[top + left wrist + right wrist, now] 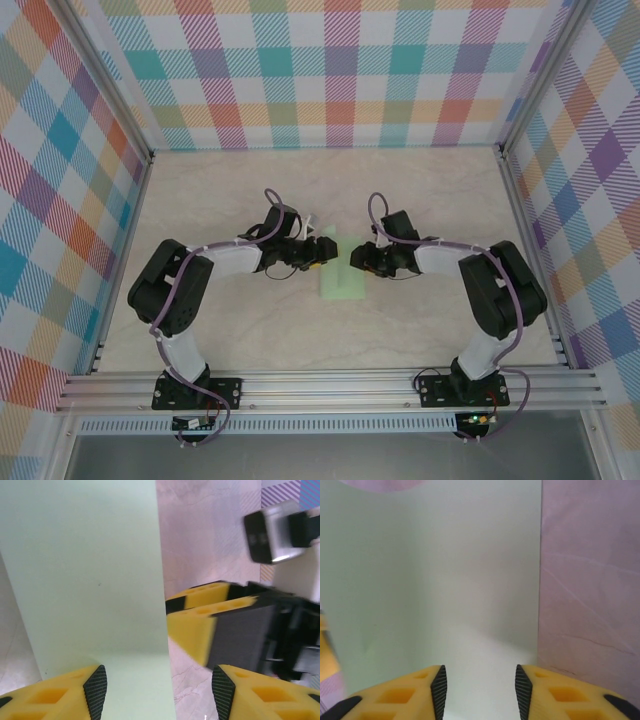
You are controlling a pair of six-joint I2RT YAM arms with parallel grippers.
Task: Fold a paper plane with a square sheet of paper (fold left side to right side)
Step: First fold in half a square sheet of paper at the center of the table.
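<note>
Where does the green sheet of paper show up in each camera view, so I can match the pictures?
Top external: the green paper lies small at picture centre, mid-table.
Left wrist: the green paper covers the left half, top to bottom.
Right wrist: the green paper covers the left and middle.
Shared landmark: the pale marbled table bordering the paper's straight edge.

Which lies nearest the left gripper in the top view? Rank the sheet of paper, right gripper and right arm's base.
1. sheet of paper: at the left gripper, just to its right.
2. right gripper: across the sheet.
3. right arm's base: near edge, right.
</note>
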